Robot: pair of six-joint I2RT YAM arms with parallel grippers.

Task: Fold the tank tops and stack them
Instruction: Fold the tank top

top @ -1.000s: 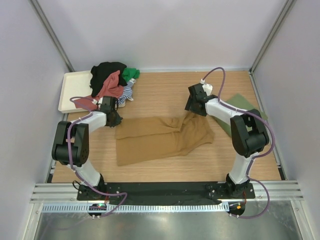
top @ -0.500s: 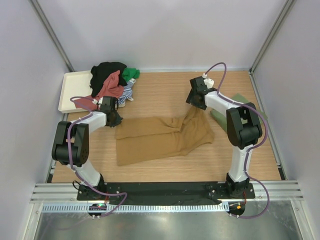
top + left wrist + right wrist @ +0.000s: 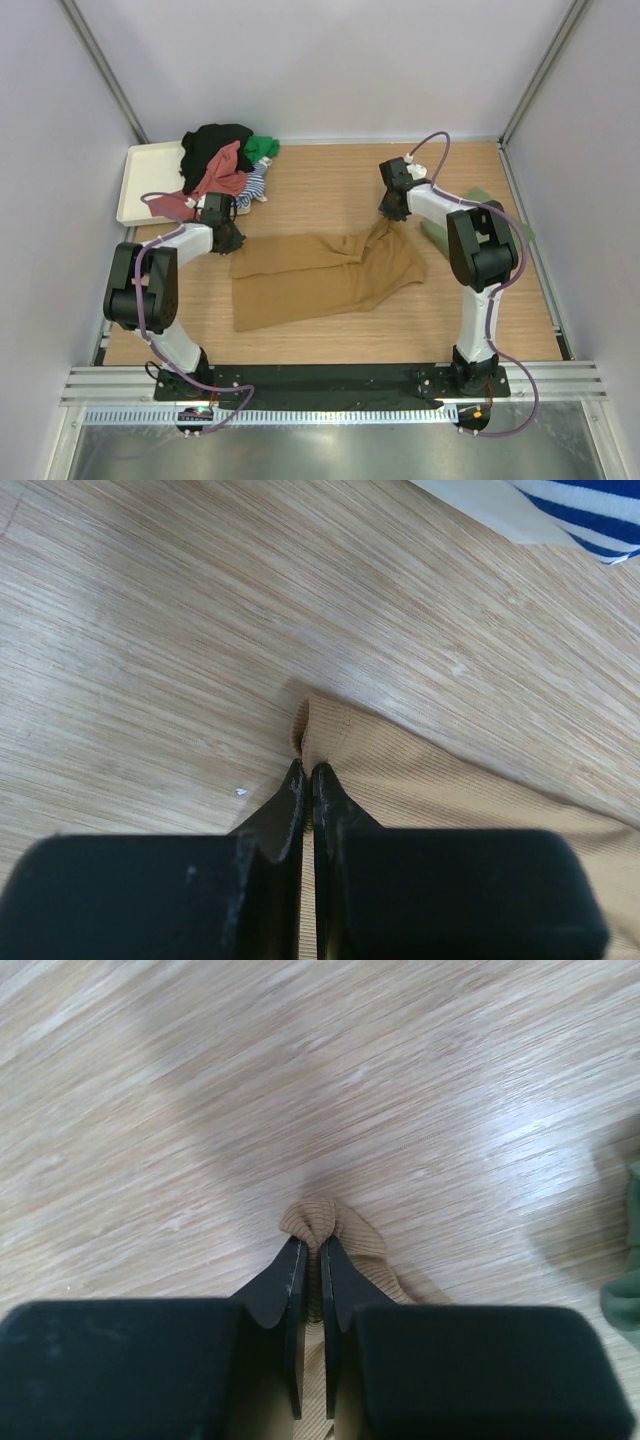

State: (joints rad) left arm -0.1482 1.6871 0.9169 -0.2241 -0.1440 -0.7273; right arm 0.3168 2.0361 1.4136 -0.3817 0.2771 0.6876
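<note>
The mustard tank top (image 3: 320,275) has its far-left corner clenched in the left tool (image 3: 307,770), while the right tool (image 3: 310,1243) pinches a bunched fold at its far-right edge. It lies spread and rumpled mid-counter (image 3: 320,190), not yet folded. A heap of other tops (image 3: 225,165) waits on the cream tray (image 3: 135,190), and an olive top (image 3: 484,195) lies to the right. Most of the task looks undone.

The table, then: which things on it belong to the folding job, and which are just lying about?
Belongs to the job: mustard brown tank top, pinched by left gripper and right gripper; heap of tops at the far left; olive green top at the right.
Just lying about: cream tray, partly under the heap.
</note>
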